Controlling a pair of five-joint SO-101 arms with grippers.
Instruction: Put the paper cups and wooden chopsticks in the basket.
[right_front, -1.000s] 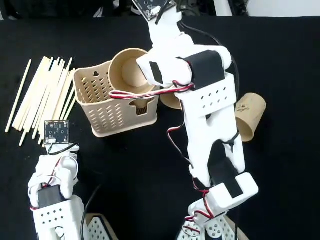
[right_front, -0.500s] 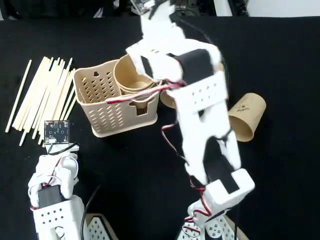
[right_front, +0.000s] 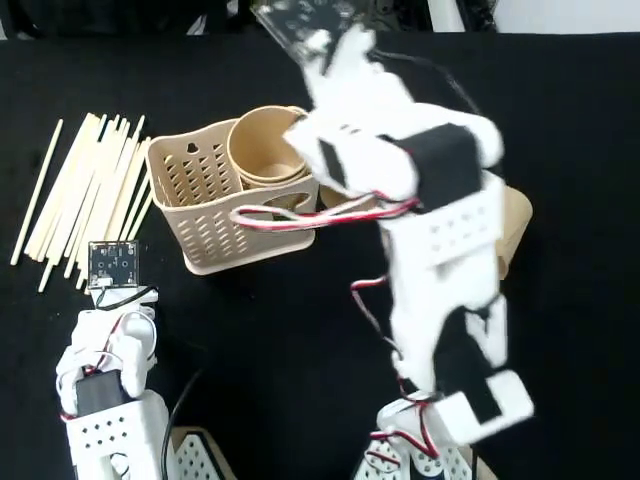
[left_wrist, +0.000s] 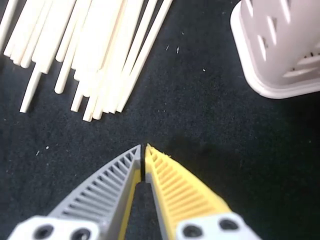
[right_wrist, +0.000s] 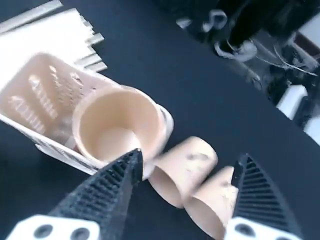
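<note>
Now right gripper (right_wrist: 189, 156) gaped near beige plastic basket (right_front: 215, 235) | left gripper (left_wrist: 145, 147) sat closed, empty | tan paper cups (right_wrist: 182, 170): likely light, crushable, pinch rim.

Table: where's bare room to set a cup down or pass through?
Bare cloth on the basket's near side, between the left arm and right arm; also the far strip beyond the chopsticks. Crowded: right of the basket, where lying cups sit beneath the right arm.

A beige slotted plastic basket (right_front: 215, 235) stands upright, with a tan paper cup (right_front: 262, 147) sitting mouth-up inside it. A second paper cup (right_wrist: 184, 169) and a third paper cup (right_wrist: 212, 202) lie on their sides just beside the basket. Pale wooden chopsticks (right_front: 90, 195) lie fanned in a loose pile on its other side.
</note>
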